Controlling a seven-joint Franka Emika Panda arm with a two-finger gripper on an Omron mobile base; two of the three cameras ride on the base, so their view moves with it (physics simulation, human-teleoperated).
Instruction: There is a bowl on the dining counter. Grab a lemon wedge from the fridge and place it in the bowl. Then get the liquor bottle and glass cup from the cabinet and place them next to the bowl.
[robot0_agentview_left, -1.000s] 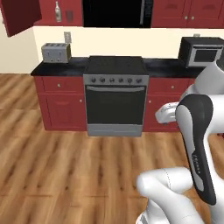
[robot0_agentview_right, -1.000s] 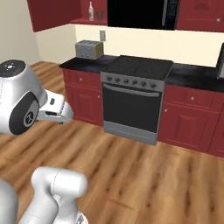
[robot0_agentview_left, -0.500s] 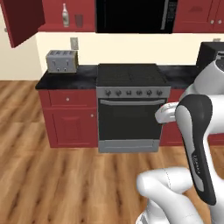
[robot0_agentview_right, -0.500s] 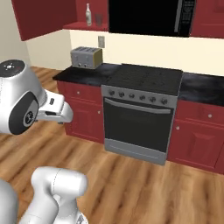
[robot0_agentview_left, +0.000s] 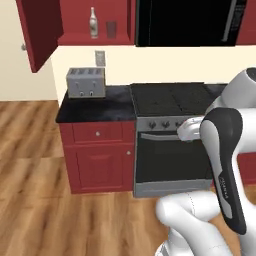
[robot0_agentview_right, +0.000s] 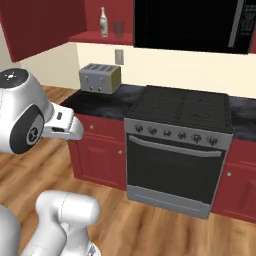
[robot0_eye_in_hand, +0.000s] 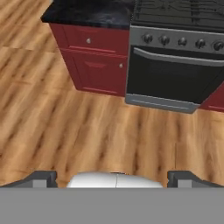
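The red wall cabinet (robot0_agentview_left: 80, 22) stands with its door (robot0_agentview_left: 42, 30) swung wide to the left, leaving the front of the shelf unobstructed. On the shelf, the liquor bottle (robot0_agentview_left: 93, 22) and a dark glass cup (robot0_agentview_left: 111, 29) stand just beside each other (bottle on the left), with bare shelf on either side. Directly below, a toaster (robot0_agentview_left: 86, 82) sits on the black table (robot0_agentview_left: 97, 111), beside the stove (robot0_agentview_left: 172, 100). The wood floor (robot0_eye_in_hand: 87, 131) before the units is open.

Liquor bottle (robot0_agentview_left: 93, 22) upright beside cup (robot0_agentview_left: 111, 28) in open cabinet (robot0_agentview_left: 75, 22).
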